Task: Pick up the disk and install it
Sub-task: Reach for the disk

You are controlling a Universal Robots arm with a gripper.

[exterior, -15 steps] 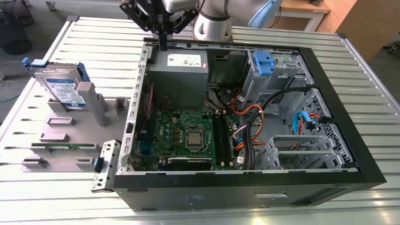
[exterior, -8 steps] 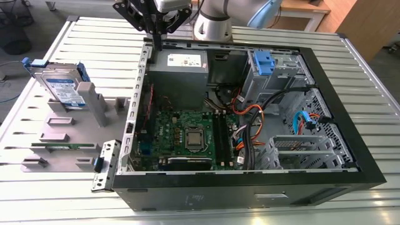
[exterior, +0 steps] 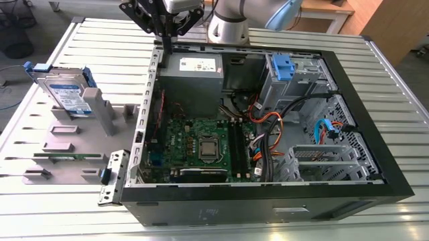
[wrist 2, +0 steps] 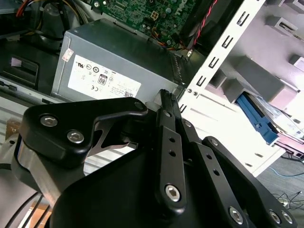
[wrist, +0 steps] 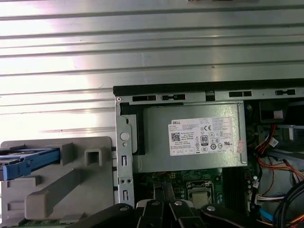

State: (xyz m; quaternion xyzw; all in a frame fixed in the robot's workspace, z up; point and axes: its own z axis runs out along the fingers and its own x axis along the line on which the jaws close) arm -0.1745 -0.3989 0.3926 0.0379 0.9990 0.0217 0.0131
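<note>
The disk [exterior: 67, 95], silver-black with a white-and-blue label and blue side rails, stands on edge in a gray holder [exterior: 80, 150] at the exterior view's left, beside the open computer case [exterior: 268, 201]. Its blue rail pokes out in the first wrist view [wrist: 28, 160], and the second wrist view shows the disk [wrist 2: 259, 121] past the case wall. My gripper [exterior: 166, 44] hangs above the case's far left corner, over the gray power supply box [exterior: 194, 70], well away from the disk. Its black fingers [wrist 2: 166, 102] lie together with nothing between them.
Inside the case lie a green motherboard [exterior: 201, 145], bundled cables [exterior: 268, 125], a drive bay with a blue latch [exterior: 285, 68] and a metal cage [exterior: 325, 160]. A thin green circuit strip [exterior: 67, 156] rests in the holder. The slatted metal table [exterior: 268, 223] surrounds everything.
</note>
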